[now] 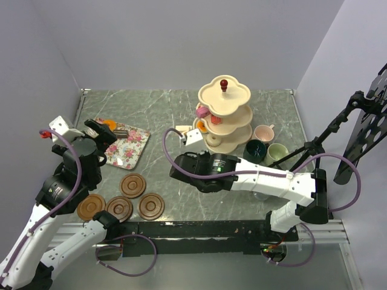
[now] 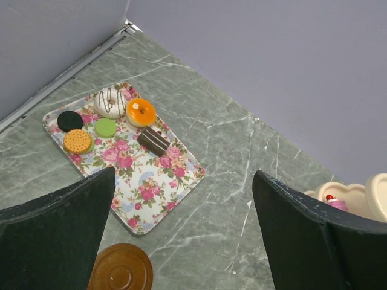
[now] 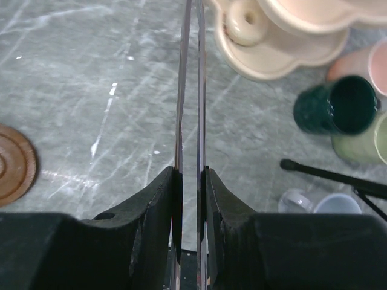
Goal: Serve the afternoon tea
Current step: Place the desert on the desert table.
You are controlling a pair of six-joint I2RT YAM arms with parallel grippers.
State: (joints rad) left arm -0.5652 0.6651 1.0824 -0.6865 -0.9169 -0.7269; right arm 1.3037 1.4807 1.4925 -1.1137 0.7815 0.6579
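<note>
Far left of the bench: left tool hangs wide open with nothing between its fingers, over the left side of a flowered tray. Six cakes lie on the tray's far half: striped white doughnut, orange-glazed doughnut, black biscuit, green biscuit, tan biscuit, chocolate slab. Nearer than the tray, four brown saucers lie flat on the bench, three in a row and one behind.

Centre: right tool is nearly closed, pinching thin metal tongs. The blades run close together toward the stand. Cannot tell whether the tips carry anything.

Cream three-tier stand with red knob is upright at the back. Pink and orange cakes sit on its lower tiers, and a cream ring on the bottom one.

Right of the stand: pink mug, dark green mug and light green mug, clustered. Grey-blue mug stands nearer, apart from them.
</note>
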